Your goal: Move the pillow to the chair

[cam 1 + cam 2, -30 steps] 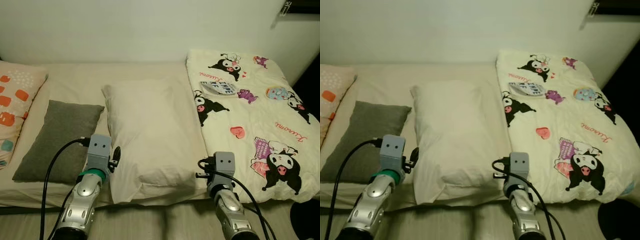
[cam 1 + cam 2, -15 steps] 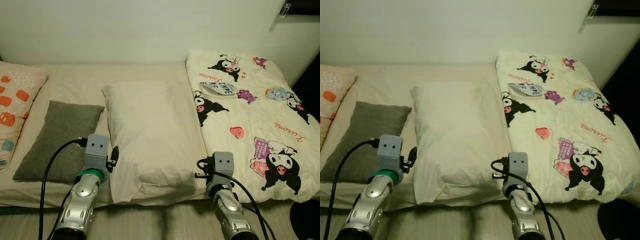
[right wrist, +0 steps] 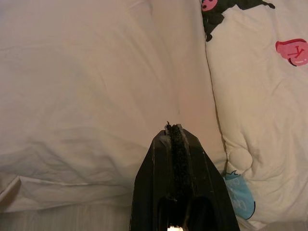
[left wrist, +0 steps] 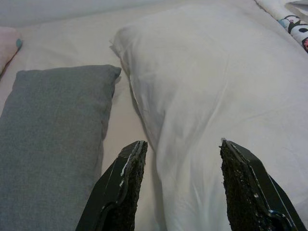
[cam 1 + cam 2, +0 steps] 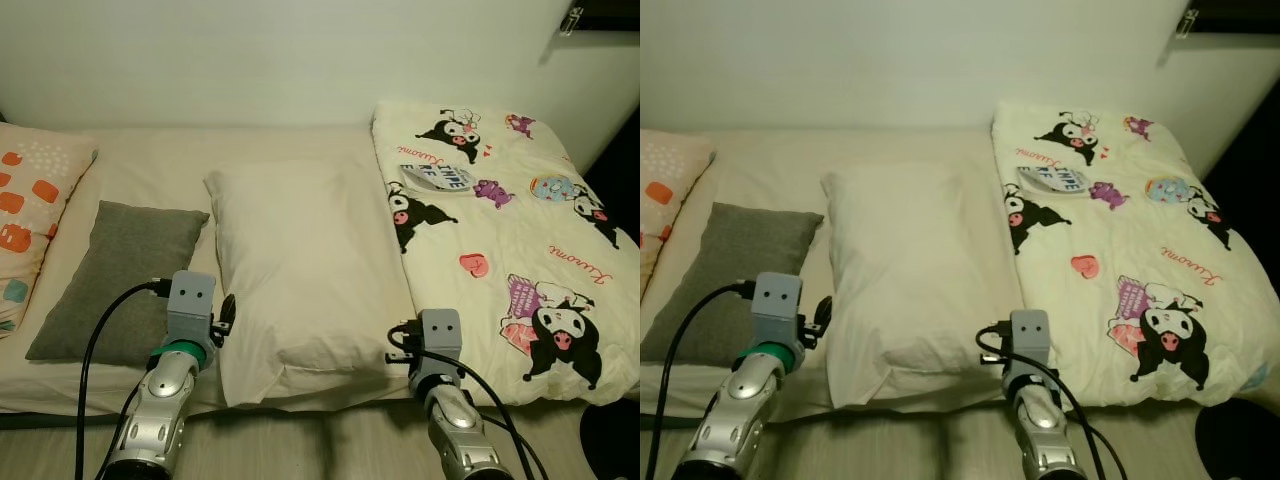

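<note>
Both arms have eased slightly back toward the bed's near edge since a second ago. From the head, the white pillow (image 5: pixel 305 265) lies mid-bed between the grey cushion (image 5: pixel 122 280) and the cartoon quilt (image 5: pixel 500 240), flanked by both arms, probably for a two-sided lift. The left gripper (image 4: pixel 180 185) spreads its fingers wide over the pillow's edge. The right gripper (image 3: pixel 175 139) holds its fingers pressed together, empty, by the pillow's other edge.

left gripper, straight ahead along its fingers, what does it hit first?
Most likely the white pillow: the open left gripper straddles its near left edge, with the gray cushion just off to the side. Depth is hard to judge.
</note>
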Robot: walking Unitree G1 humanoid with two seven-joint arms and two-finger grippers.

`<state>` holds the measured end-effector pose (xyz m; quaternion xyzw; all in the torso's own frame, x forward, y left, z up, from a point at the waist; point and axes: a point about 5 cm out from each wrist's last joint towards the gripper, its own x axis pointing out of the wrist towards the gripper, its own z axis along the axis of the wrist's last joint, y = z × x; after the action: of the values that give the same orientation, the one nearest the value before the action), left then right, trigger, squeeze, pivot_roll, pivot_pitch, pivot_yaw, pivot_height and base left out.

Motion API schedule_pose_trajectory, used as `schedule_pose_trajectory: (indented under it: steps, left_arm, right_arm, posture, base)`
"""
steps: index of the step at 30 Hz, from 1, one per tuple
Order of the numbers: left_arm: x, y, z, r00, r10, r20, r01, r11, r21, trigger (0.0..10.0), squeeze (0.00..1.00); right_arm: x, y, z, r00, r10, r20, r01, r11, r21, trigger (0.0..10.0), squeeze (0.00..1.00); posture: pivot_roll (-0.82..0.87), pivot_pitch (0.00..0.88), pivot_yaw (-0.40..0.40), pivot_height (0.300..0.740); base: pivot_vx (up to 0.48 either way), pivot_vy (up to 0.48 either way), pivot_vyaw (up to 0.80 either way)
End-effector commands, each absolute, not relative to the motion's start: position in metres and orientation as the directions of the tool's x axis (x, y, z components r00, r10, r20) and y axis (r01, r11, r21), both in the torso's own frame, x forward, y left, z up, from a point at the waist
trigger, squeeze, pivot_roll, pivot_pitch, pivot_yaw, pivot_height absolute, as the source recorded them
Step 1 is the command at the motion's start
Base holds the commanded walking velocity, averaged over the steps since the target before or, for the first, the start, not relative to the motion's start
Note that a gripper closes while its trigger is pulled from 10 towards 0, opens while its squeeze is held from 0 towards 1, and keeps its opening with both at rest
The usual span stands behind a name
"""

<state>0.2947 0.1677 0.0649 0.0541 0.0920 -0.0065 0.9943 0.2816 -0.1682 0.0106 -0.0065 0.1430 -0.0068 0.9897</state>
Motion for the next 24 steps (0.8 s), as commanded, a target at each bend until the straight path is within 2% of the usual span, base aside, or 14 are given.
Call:
schedule_pose_trajectory:
  steps: [1,5,12,24]
  left_arm:
    - [0.2925,0.1673,0.0645,0.984,-0.007,-0.177,0.023,0.996,0.088,10.0,0.0]
    - [0.2944,0.167,0.0658,0.985,-0.005,-0.172,0.018,0.997,0.074,10.0,0.0]
    - [0.2958,0.1672,0.0666,0.985,-0.002,-0.171,0.014,0.997,0.071,10.0,0.0]
    - [0.2965,0.1688,0.0696,0.987,0.007,-0.158,0.003,0.998,0.066,10.0,0.0]
  right_arm:
    - [0.2779,-0.1685,0.0079,0.957,-0.022,-0.29,0.019,1.0,-0.012,10.0,0.0]
    - [0.2788,-0.1704,0.0084,0.955,-0.027,-0.294,0.027,1.0,-0.005,10.0,0.0]
    - [0.281,-0.171,0.01,0.956,-0.026,-0.292,0.024,1.0,-0.009,10.0,0.0]
    - [0.2864,-0.1673,0.014,0.96,-0.012,-0.28,0.006,1.0,-0.021,10.0,0.0]
  posture:
    - [0.03,0.001,0.055,0.74]
    - [0.03,0.012,0.048,0.74]
    - [0.04,0.018,0.046,0.74]
    - [0.05,0.019,0.038,0.74]
  base:
    - [0.0,0.0,0.0]
    - [0.257,0.0,0.0]
    - [0.266,0.0,-0.8]
    - [0.265,0.0,0.0]
